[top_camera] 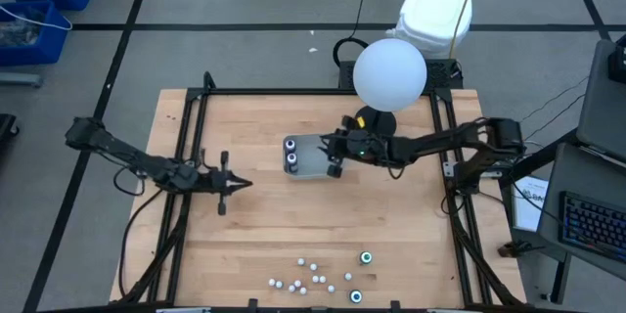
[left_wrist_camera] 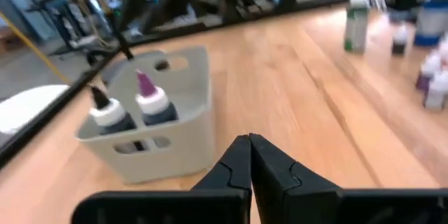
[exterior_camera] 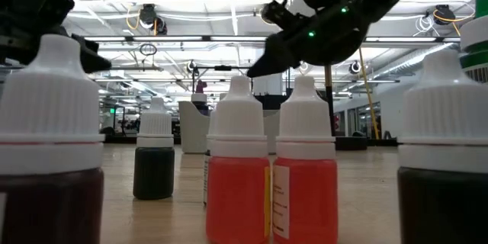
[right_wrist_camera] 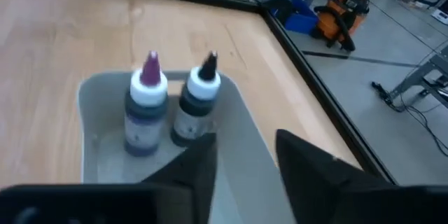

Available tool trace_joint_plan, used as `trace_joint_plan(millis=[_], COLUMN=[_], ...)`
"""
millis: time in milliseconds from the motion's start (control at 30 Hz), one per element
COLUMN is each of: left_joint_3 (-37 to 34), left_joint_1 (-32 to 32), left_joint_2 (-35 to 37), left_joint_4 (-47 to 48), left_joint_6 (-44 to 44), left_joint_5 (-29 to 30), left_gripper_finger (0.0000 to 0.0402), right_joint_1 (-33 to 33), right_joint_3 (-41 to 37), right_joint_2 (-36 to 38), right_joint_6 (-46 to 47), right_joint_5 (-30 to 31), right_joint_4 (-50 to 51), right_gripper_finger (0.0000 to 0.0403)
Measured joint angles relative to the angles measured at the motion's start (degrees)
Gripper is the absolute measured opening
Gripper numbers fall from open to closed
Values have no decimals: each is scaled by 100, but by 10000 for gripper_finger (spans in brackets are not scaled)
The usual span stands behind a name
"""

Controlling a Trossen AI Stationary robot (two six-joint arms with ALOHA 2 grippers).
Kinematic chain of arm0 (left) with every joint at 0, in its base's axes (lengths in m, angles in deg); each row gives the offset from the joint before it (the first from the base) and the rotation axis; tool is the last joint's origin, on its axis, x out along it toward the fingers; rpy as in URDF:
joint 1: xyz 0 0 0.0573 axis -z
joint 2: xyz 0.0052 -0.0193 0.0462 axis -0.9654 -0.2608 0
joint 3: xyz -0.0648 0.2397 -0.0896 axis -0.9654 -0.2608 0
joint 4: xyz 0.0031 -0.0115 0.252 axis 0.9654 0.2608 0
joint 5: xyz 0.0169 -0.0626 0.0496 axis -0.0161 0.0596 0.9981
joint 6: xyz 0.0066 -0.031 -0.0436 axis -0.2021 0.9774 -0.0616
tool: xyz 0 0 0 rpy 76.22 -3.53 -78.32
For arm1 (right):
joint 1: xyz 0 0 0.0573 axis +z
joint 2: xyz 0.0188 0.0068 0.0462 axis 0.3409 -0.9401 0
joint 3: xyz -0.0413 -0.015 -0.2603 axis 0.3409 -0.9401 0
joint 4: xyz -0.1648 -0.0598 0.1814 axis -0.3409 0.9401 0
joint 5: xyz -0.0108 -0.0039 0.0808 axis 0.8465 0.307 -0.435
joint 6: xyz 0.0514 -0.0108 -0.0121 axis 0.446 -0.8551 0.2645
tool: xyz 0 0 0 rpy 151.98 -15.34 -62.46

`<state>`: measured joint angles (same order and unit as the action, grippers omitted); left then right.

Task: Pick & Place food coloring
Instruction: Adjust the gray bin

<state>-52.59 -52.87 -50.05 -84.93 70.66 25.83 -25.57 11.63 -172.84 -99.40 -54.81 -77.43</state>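
Note:
A grey tray (top_camera: 319,162) stands near the table's middle. Two small food coloring bottles (top_camera: 291,155) stand upright in its left end, one purple-tipped (right_wrist_camera: 147,105) and one black-tipped (right_wrist_camera: 197,101). My right gripper (right_wrist_camera: 245,157) hovers over the tray's right end, open, with nothing between its fingers. My left gripper (top_camera: 242,184) is shut and empty, well above the bare table left of the tray (left_wrist_camera: 183,134). Several more tiny bottles (top_camera: 307,276) stand near the table's front edge, two of them with teal-ringed tops (top_camera: 365,256). The low view shows these close up (exterior_camera: 238,160).
A large white globe on a black stand (top_camera: 389,73) sits just behind the tray, over my right arm. Black frame rails (top_camera: 188,156) run along the table's left, right and far sides. Bare wood lies between the tray and the front bottles.

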Motion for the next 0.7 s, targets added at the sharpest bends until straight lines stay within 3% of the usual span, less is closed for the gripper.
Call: trace_joint_plan(millis=[233,467,700], left_joint_3=[7,10,517], left_joint_1=[-349,-790,-1227], left_joint_2=[-1452,-2718,-3674], left_joint_4=[-1709,-2639,-2733], left_joint_6=[-344,-449,-196], left_joint_5=[-1068,-1500,-1892], left_gripper_finger=[4,4,6], right_joint_1=[-281,-505,-810], right_joint_3=[-540,-604,-604], right_joint_2=[364,368,373], right_joint_6=[28,89,234], right_joint_5=[-13,-15,-28], right_joint_4=[-31,148,337], right_gripper_finger=[7,5,2])
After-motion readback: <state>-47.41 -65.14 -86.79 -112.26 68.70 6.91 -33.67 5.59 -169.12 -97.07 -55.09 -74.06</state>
